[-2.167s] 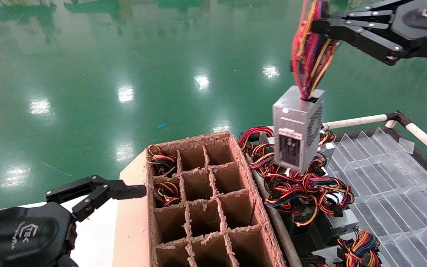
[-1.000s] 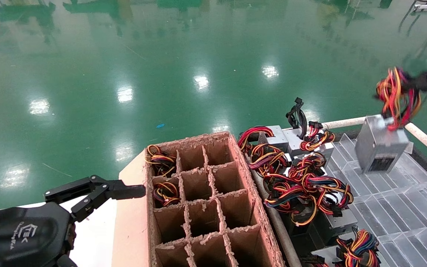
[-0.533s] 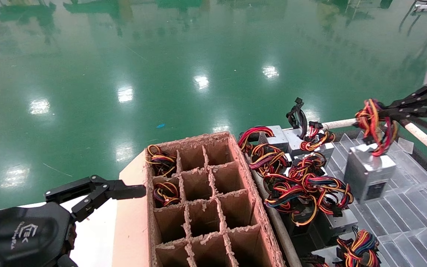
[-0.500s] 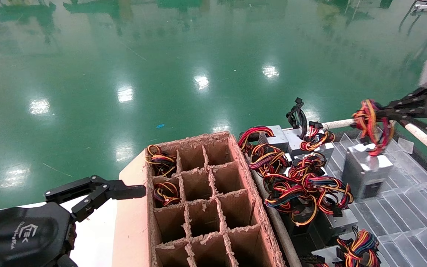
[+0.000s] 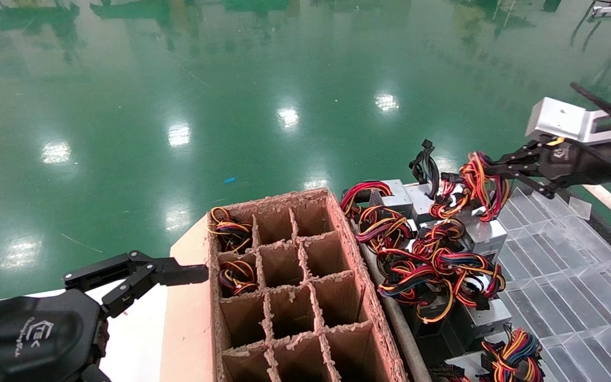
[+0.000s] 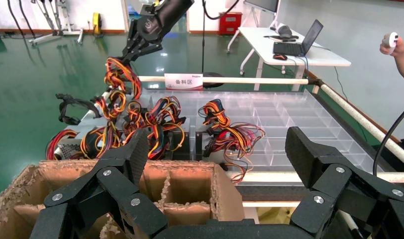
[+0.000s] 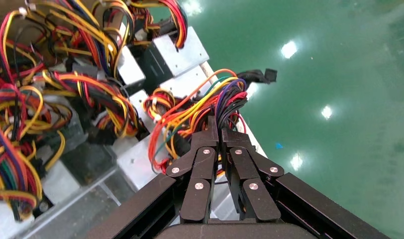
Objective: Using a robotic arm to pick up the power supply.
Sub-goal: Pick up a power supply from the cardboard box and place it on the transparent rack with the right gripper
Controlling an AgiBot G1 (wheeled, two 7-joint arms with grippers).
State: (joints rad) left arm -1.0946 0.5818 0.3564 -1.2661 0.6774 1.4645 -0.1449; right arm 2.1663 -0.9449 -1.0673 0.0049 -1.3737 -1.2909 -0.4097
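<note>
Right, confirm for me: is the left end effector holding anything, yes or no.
No: in the left wrist view the left end effector stands wide open over the cardboard box, with nothing between its fingers.

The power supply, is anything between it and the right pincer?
Nothing visible. The right pincer is shut directly on the wire bundle of the power supply, whose box sits among the other units beside the clear tray. The left pincer is parked by the cardboard box.

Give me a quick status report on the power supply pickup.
Right tool shut on the wire bundle of the power supply, among the other units. Left tool open, parked beside the cardboard divider box.
</note>
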